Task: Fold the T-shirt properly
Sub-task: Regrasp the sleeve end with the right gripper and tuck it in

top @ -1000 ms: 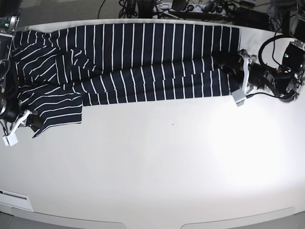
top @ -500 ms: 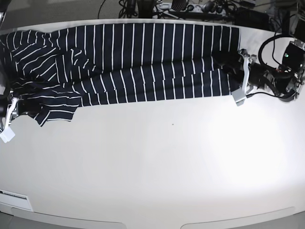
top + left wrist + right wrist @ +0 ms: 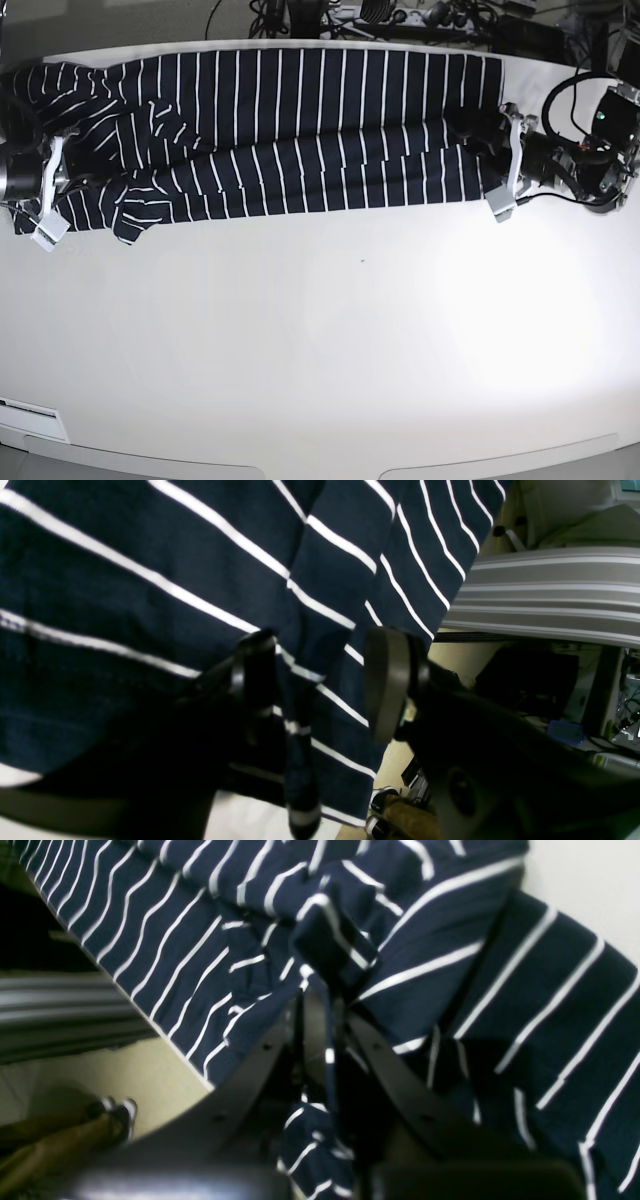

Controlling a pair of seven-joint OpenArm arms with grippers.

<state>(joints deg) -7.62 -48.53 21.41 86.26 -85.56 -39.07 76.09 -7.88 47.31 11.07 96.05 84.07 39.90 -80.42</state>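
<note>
Navy stripes on a white table

The T-shirt [image 3: 300,130] was dark navy, almost black, crossed all over by thin, evenly spaced white stripes. The table [image 3: 330,340] under it was plain white. The gripper fingers [image 3: 387,680] were black.

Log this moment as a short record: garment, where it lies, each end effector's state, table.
garment: T-shirt, dark navy with thin white stripes
layout: stretched in a long band along the table's far edge, lengthwise fold, bunched at the base view's left end
left end effector: open, jaws straddling a fold of the shirt's hem edge
right end effector: shut on the T-shirt, pinching a bunched fold
table: white, near half bare
</note>
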